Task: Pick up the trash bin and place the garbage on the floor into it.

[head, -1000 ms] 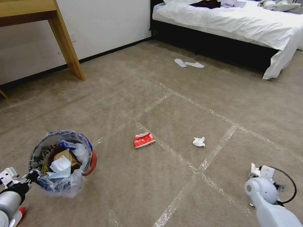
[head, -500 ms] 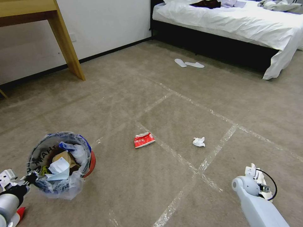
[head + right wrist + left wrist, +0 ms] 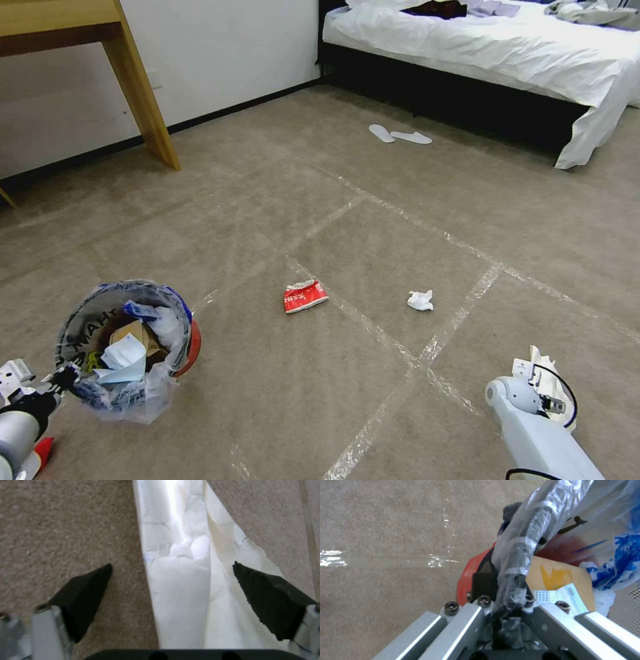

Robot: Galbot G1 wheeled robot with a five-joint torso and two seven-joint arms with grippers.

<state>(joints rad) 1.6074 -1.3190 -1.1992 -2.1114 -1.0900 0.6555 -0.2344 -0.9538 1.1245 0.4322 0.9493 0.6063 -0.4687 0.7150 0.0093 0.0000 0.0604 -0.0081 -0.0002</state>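
The trash bin [image 3: 127, 343], red with a clear printed bag and holding paper and packets, hangs at the lower left. My left gripper [image 3: 59, 381] is shut on its near rim. In the left wrist view that gripper [image 3: 506, 585] pinches the bag-wrapped rim beside the bin's red wall [image 3: 470, 572]. On the floor [image 3: 373, 227] lies garbage: a red wrapper [image 3: 305, 296], a white tissue wad [image 3: 420, 300] and a white paper sheet [image 3: 539, 359]. My right gripper [image 3: 548, 390] hovers over that sheet. In the right wrist view this gripper [image 3: 171, 565] is open, its fingers on either side of the crumpled sheet [image 3: 180, 592].
A wooden table leg [image 3: 143, 100] stands at the back left by the wall. A bed [image 3: 500, 47] with white sheets fills the back right, with two white slippers [image 3: 400, 136] in front of it. Tape lines cross the open carpet.
My right arm has swung left and down over the white paper sheet. The bin, held by the left gripper, has drifted slightly left and lower.
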